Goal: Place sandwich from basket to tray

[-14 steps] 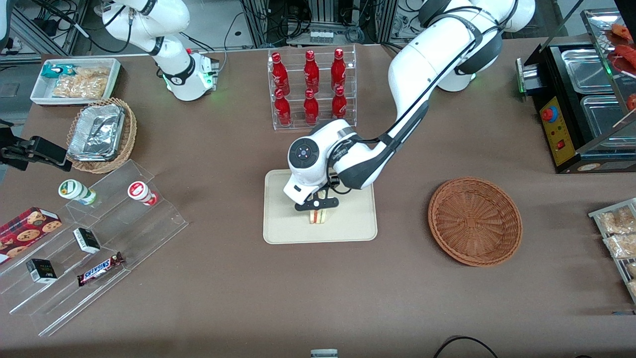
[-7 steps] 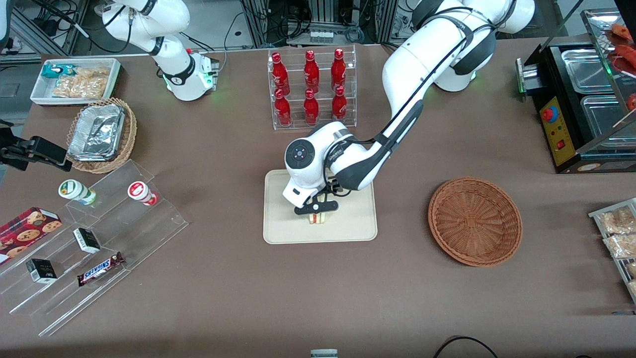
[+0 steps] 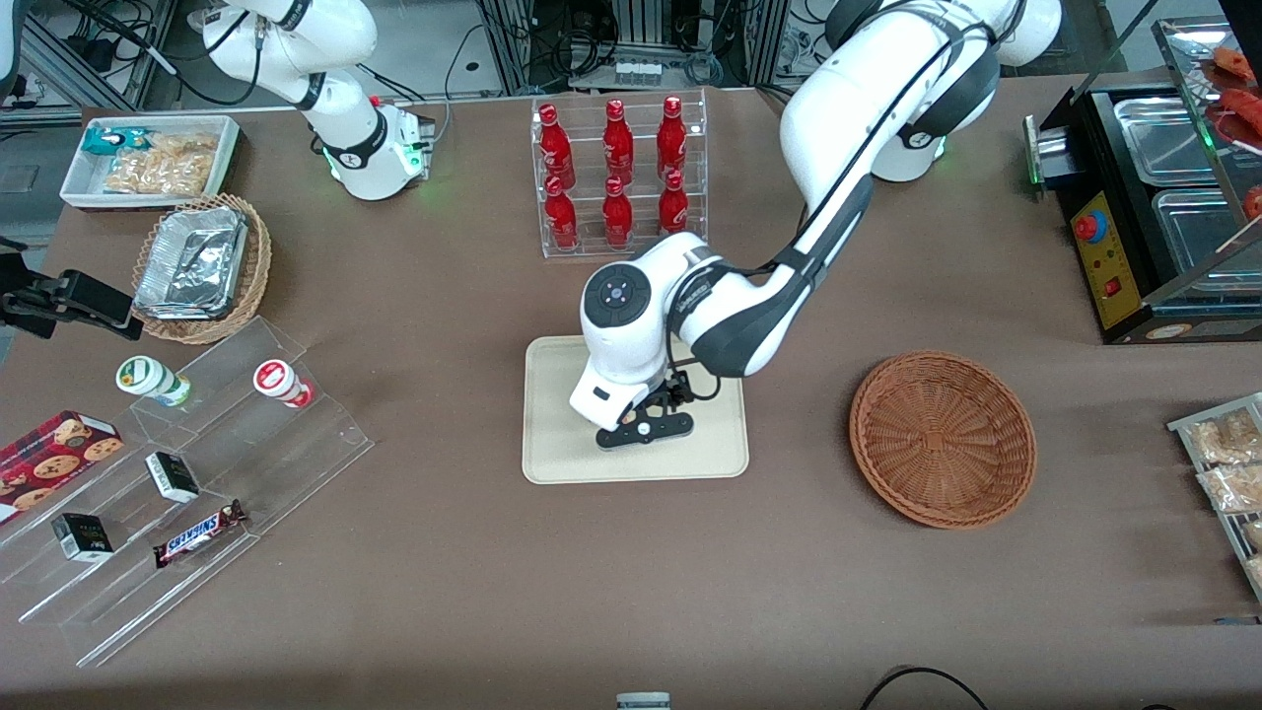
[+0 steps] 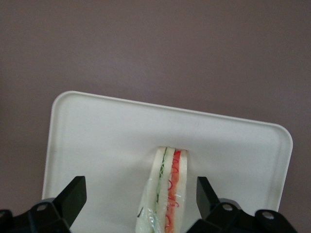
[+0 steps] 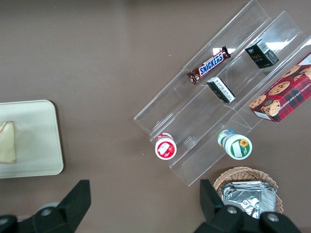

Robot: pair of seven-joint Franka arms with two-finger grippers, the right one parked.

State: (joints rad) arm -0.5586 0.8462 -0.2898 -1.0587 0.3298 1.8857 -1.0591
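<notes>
Practically finished, as I judge it: the sandwich lies on the cream tray, and the reddish-brown wicker basket, well apart from the tray toward my working arm's end of the table, holds nothing that I can see. My left gripper has already risen well above the tray with its fingers spread wide and clear of the sandwich on either side, so the release looks done. What remains, I reckon, is only to finish lifting the arm away. From the front the gripper covers the sandwich entirely; the parked arm's wrist camera catches one pale bread face lying on the tray. In my wrist view it is a wedge of white bread in clear, crinkled wrap, with a red filling layer and a thin green line showing between the slices.
</notes>
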